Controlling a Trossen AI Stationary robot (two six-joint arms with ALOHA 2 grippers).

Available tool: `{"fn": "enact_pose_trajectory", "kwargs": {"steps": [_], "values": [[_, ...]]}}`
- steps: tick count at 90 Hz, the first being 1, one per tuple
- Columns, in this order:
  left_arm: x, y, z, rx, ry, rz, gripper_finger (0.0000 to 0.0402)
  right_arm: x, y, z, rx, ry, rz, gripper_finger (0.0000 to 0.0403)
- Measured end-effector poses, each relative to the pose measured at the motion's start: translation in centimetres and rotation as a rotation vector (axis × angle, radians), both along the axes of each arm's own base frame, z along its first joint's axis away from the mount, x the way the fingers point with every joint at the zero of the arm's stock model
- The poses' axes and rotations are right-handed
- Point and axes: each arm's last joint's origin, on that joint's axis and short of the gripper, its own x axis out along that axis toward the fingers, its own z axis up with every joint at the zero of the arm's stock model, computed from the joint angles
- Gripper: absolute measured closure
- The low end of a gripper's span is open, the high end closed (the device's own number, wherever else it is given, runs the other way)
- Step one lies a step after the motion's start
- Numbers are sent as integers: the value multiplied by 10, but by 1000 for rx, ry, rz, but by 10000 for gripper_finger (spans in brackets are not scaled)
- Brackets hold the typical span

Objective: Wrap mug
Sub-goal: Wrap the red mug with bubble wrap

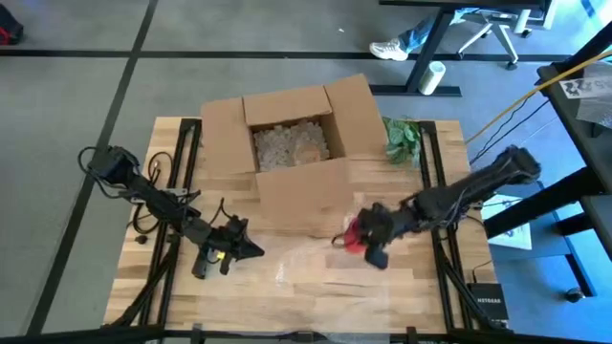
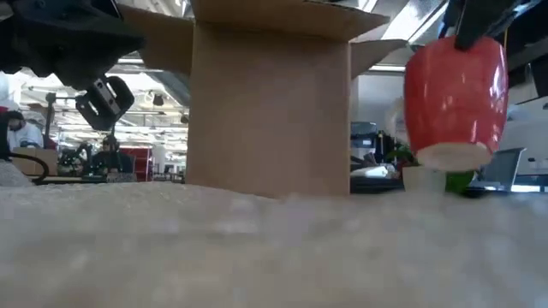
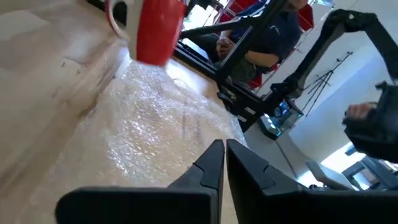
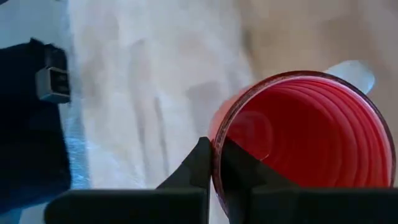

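Observation:
A red mug [image 2: 454, 90] with a white handle [image 4: 351, 71] hangs upright a little above the table, at the right end of a clear bubble wrap sheet [image 1: 311, 263] that lies flat on the wood. My right gripper [image 4: 214, 165] is shut on the mug [image 1: 356, 237]. To the left of the sheet, my left gripper [image 1: 251, 249] hovers shut and holds nothing. Its wrist view looks across the bubble wrap [image 3: 155, 118] toward the mug [image 3: 155, 28]. My right gripper pinches the mug's rim [image 4: 217, 134], one finger inside the cup and one outside, on the wall away from the handle. The fingers come from above, pointing down. The mug hangs upright below them, its base [image 2: 449, 156] clear of the table.
An open cardboard box [image 1: 292, 143] filled with packing peanuts stands at the far middle; its front flap lies down toward the sheet. A green leafy thing [image 1: 402, 139] lies to the box's right. Bare wood [image 1: 382, 296] shows near the front edge.

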Motion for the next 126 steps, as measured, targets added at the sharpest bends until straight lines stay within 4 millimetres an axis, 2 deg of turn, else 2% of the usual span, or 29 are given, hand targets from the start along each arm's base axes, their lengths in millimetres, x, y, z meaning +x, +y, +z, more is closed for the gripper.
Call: {"fn": "enact_pose_trajectory", "kwargs": {"steps": [9, 26, 55, 70, 80, 95, 110, 126], "values": [[-2, -4, 0, -16, 4, -18, 402, 22, 23, 2, -17, -31, 60, 403], [-7, -12, 0, -26, 5, -44, 402, 63, 59, 19, -73, -85, 177, 403], [-21, -38, 7, 1, -11, -18, 402, 122, 89, 22, -226, 40, 238, 403], [-31, -49, 3, 35, 36, 34, 402, 148, 99, 14, -261, 57, 244, 403], [-37, -55, 0, 49, 67, 73, 402, 158, 100, 8, -269, 52, 228, 403], [-38, -67, 5, 69, 89, 83, 402, 161, 101, -5, -277, 101, 200, 403], [-31, -84, 18, 202, 152, 68, 402, 161, 101, -7, -270, 115, 182, 403], [-23, -92, 31, 329, 317, 109, 402, 160, 101, -7, -267, 118, 182, 403]]}}
